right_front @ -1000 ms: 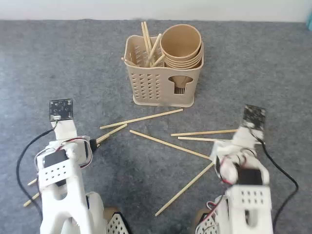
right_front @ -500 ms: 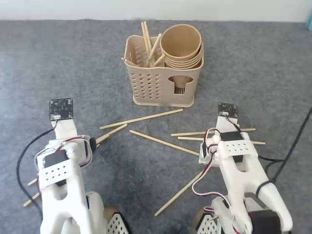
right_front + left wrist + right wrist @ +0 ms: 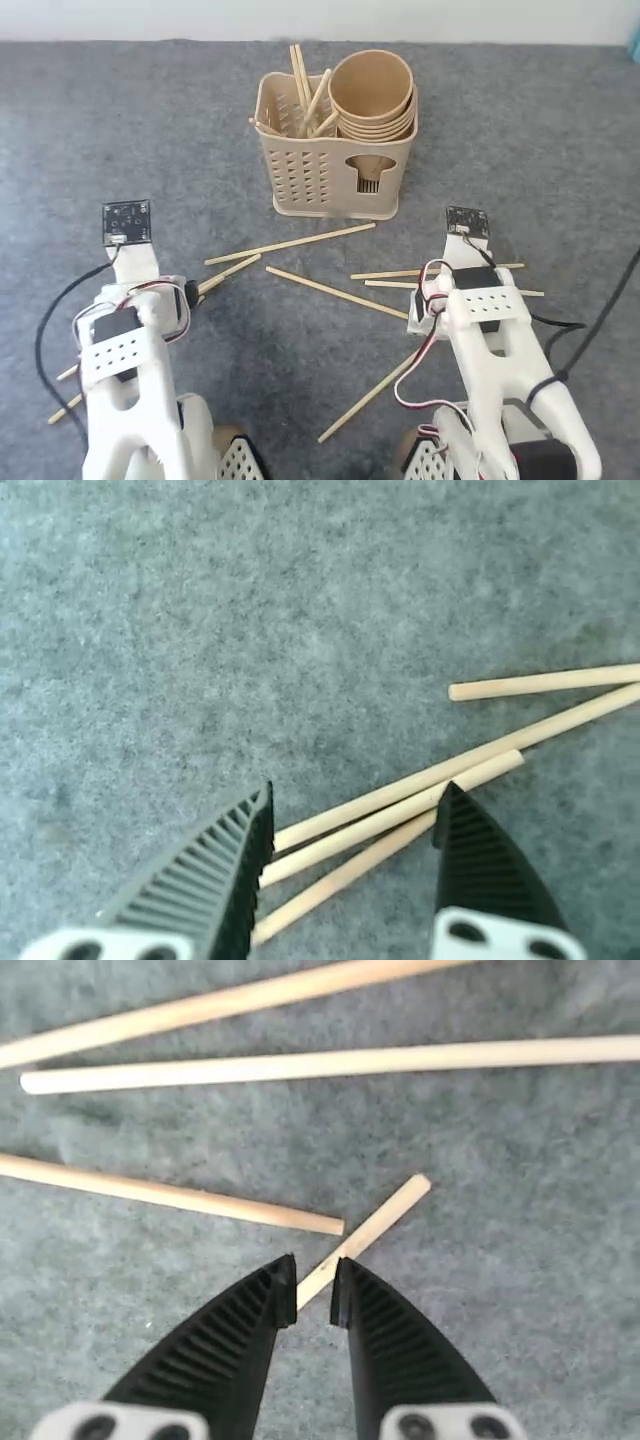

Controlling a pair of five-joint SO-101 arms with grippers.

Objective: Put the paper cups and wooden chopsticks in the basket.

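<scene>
left arm (image 3: 125, 345): near-left, wrist angled down | left gripper (image 3: 355, 800): jaws spread wide | right arm (image 3: 485, 320): near-right, stretched forward | right gripper (image 3: 313, 1285): jaws nearly together, narrow slit between tips

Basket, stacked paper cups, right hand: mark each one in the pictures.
basket (image 3: 310, 178): high view, on its perforated front wall.
paper cups (image 3: 370, 85): high view, inside the top cup of the stack.
right hand (image 3: 313, 1298): right wrist view, midway between its fingertips.
</scene>
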